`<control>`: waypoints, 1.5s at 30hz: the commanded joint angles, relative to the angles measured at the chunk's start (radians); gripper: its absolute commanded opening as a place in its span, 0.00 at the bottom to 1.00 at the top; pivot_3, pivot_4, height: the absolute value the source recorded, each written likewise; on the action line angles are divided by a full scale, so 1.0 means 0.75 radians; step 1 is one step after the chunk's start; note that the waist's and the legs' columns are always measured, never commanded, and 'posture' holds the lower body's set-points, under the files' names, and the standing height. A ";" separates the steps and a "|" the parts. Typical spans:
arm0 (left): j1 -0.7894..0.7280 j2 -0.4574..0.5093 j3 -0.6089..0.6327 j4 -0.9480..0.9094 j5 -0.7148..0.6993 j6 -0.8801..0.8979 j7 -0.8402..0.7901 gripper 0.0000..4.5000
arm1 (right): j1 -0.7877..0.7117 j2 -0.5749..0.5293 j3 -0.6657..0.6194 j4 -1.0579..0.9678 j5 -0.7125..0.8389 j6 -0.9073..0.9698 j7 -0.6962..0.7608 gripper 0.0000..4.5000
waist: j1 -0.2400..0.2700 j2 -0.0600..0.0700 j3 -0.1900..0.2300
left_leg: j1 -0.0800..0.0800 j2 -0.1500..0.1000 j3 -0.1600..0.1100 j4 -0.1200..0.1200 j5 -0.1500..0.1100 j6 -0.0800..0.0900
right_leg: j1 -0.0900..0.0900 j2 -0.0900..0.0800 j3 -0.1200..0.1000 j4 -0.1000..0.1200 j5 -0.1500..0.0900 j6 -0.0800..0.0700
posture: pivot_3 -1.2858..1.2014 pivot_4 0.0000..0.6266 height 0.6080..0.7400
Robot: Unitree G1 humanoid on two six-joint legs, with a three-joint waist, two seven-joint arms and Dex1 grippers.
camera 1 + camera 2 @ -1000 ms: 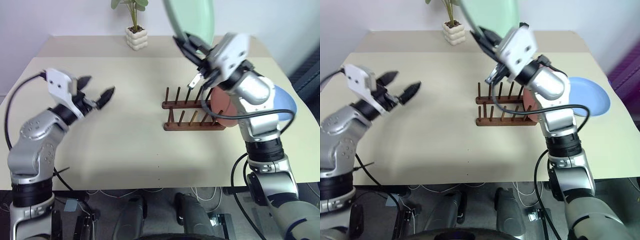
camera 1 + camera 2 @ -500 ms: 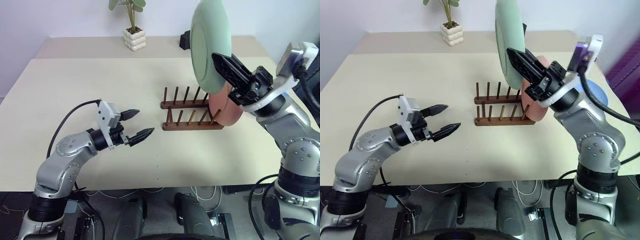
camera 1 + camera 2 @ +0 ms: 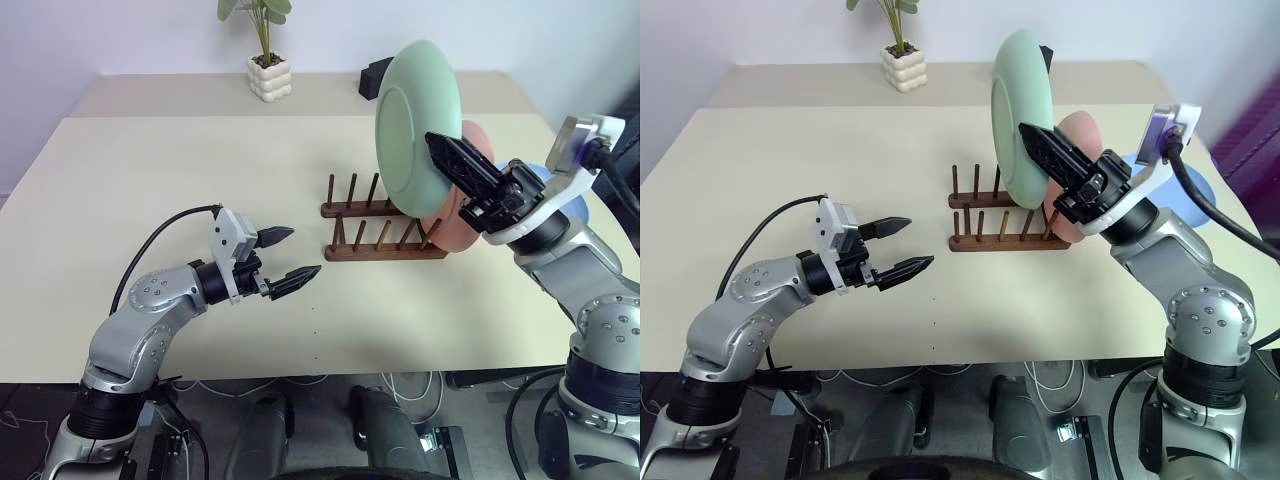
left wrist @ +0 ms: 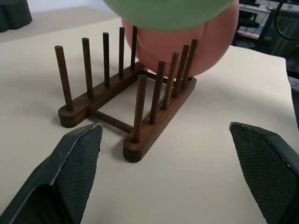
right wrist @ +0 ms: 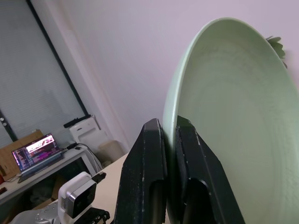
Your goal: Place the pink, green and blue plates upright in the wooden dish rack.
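Black left gripper (image 3: 283, 256) gapes empty, nearest the viewer, rack at its 2 o'clock. Wooden dish rack (image 3: 385, 222) holds the pink plate (image 3: 462, 215) upright. Right gripper (image 3: 446, 152) pinches the green plate (image 3: 412, 125) edge-up, slots at 6 o'clock. Blue plate (image 3: 1196, 189) lies farthest right. No legible writing.

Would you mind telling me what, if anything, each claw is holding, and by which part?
The right claw is shut on the rim of the green plate, held upright above the wooden dish rack. The left claw is open, holding nothing.
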 commanded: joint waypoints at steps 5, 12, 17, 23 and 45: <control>0.022 0.003 0.027 -0.054 -0.008 -0.030 -0.005 0.99 | -0.010 0.015 -0.015 0.053 0.019 -0.015 -0.012 0.00 | 0.000 0.000 0.000 | 0.000 0.000 0.000 0.000 0.000 0.000 | 0.000 0.000 0.000 0.000 0.000 0.000 | 0.52 0.24 0.97; 0.030 0.002 0.023 -0.055 -0.001 -0.033 -0.005 0.99 | 0.017 0.029 0.004 0.077 0.017 0.012 -0.051 0.00 | 0.000 0.000 0.000 | 0.000 0.000 0.000 0.000 0.000 0.000 | 0.000 0.000 0.000 0.000 0.000 0.000 | 0.52 0.24 0.97; 0.030 0.000 0.016 -0.048 0.008 -0.040 -0.009 0.99 | 0.022 0.047 0.011 0.095 0.005 0.018 -0.085 0.00 | 0.000 0.000 0.000 | 0.000 0.000 0.000 0.000 0.000 0.000 | 0.000 0.000 0.000 0.000 0.000 0.000 | 0.52 0.24 0.97; 0.027 0.001 0.010 -0.039 0.014 -0.050 -0.012 0.99 | 0.032 0.057 0.016 0.099 0.000 0.017 -0.086 0.00 | 0.000 0.000 0.000 | 0.000 0.000 0.000 0.000 0.000 0.000 | 0.000 0.000 0.000 0.000 0.000 0.000 | 0.52 0.24 0.97; 0.036 -0.006 0.000 -0.036 0.031 -0.054 -0.019 1.00 | 0.020 0.060 0.008 0.097 -0.055 0.005 -0.084 0.99 | 0.000 0.000 0.000 | 0.000 0.000 0.000 0.000 0.000 0.000 | 0.000 0.000 0.000 0.000 0.000 0.000 | 0.52 0.24 0.97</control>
